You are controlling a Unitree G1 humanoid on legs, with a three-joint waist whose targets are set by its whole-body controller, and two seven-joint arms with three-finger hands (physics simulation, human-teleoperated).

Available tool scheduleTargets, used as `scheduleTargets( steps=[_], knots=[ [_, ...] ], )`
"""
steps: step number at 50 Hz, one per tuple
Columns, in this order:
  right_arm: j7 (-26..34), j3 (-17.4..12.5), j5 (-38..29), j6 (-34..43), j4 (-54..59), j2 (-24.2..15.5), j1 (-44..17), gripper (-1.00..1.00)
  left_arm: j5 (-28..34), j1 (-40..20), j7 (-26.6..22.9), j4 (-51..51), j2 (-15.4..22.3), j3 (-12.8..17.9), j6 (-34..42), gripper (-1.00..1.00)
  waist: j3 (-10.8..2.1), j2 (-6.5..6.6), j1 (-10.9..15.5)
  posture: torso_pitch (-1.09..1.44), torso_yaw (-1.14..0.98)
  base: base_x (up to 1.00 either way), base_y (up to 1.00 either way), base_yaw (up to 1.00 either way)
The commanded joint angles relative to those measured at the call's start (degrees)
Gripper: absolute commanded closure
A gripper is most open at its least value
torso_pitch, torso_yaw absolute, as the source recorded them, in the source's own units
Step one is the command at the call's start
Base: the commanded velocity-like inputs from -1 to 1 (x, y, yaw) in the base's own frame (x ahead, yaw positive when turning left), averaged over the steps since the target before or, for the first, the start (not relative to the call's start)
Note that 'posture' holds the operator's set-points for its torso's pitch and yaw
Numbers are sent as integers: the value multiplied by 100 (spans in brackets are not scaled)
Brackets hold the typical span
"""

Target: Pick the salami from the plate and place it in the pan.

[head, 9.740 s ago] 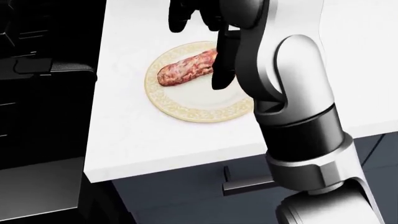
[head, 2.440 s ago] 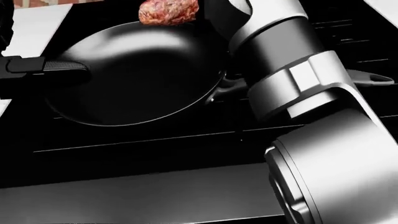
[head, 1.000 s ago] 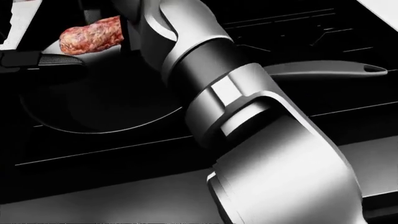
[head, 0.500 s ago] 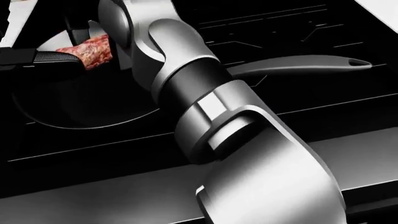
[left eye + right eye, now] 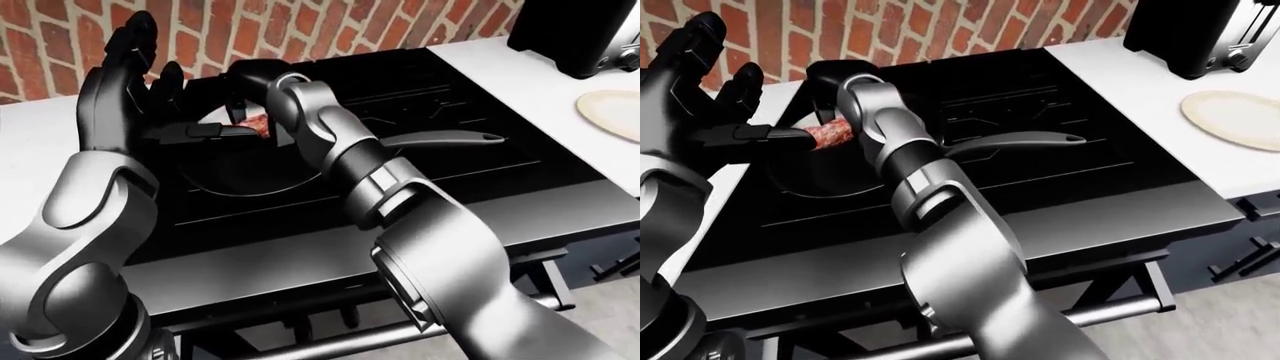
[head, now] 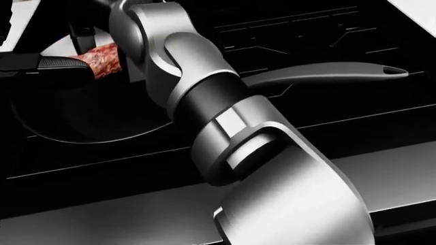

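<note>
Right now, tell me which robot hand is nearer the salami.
Right. The right robot hand is at the salami, over the pan. The left robot hand is raised with open fingers at the view's left, across the pan from its handle.

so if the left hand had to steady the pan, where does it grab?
The black handle. It sticks out of the pan toward the right of the right-eye view, angling slightly up, far from the open left hand. Reach across to the right, fingers wrapping it crosswise, clear of the right hand and salami.
</note>
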Motion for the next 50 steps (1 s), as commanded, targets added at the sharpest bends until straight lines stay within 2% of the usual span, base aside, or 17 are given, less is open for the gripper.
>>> scheduleTargets(
  steps=[1,2,11,15,21,23,27,32,34,35,36,38,40,41,43,50],
  knots=[
    [-127,-30,32,-49,-232,-52,-225,95,23,-147,10,-101,71,77,-167,-100,-164,39,-3,0,0,0,0,0],
    [-132,-25,36,-56,-232,-39,-212,58,17,-156,15,-97,73,79,-162,-100,-166,40,-3,0,0,0,0,0],
    [-117,-5,44,-39,-229,-8,-212,70,-47,-178,54,-106,96,104,-132,-100,-163,42,-7,0,0,0,0,0],
    [-123,-1,43,-54,-222,12,-194,69,-52,-167,54,-86,105,97,-163,-100,-163,44,-9,0,0,0,0,0],
    [-120,11,34,-49,-226,37,-137,55,-77,-160,69,-88,112,95,-172,-100,-162,48,-9,0,0,0,0,0],
    [-108,6,40,-47,-227,35,-128,38,-80,-154,72,-91,112,87,-180,-100,-164,49,-10,0,0,0,0,0],
    [-128,19,26,-52,-223,47,-75,40,-97,-166,82,-94,119,97,-168,-100,-165,50,-9,0,0,0,0,0],
    [-141,36,-4,-60,-219,67,-11,29,-104,-159,83,-89,127,95,-177,-100,-167,52,-10,0,0,0,0,0],
    [-141,26,-1,-56,-216,55,-16,16,-105,-158,93,-98,120,82,-177,-100,-169,54,-10,0,0,0,0,0],
    [-152,28,-5,-54,-218,60,-3,1,-106,-158,93,-100,119,76,-176,-100,-168,54,-9,0,0,0,0,0],
    [-169,24,-1,-55,-216,67,13,3,-106,-153,89,-102,120,76,-181,-100,-167,54,-8,0,0,0,0,0],
    [-196,31,-10,-41,-213,84,69,-7,-118,-162,93,-108,123,90,-169,-100,-166,53,-6,0,0,0,0,0],
    [-186,33,-15,-35,-212,76,84,-68,-117,-147,94,-117,121,84,-177,-100,-168,52,-7,0,0,0,0,0],
    [-196,35,-18,-34,-211,77,98,-91,-114,-148,94,-113,120,78,-182,-100,-168,52,-7,0,0,0,0,0],
    [-205,34,-20,-31,-212,80,109,-100,-120,-156,98,-116,122,83,-172,-100,-170,52,-6,0,0,0,0,0],
    [-181,34,-21,-18,-215,76,116,-100,-119,-154,98,-102,127,80,-180,-100,-172,53,-2,0,0,0,0,0]
  ],
)
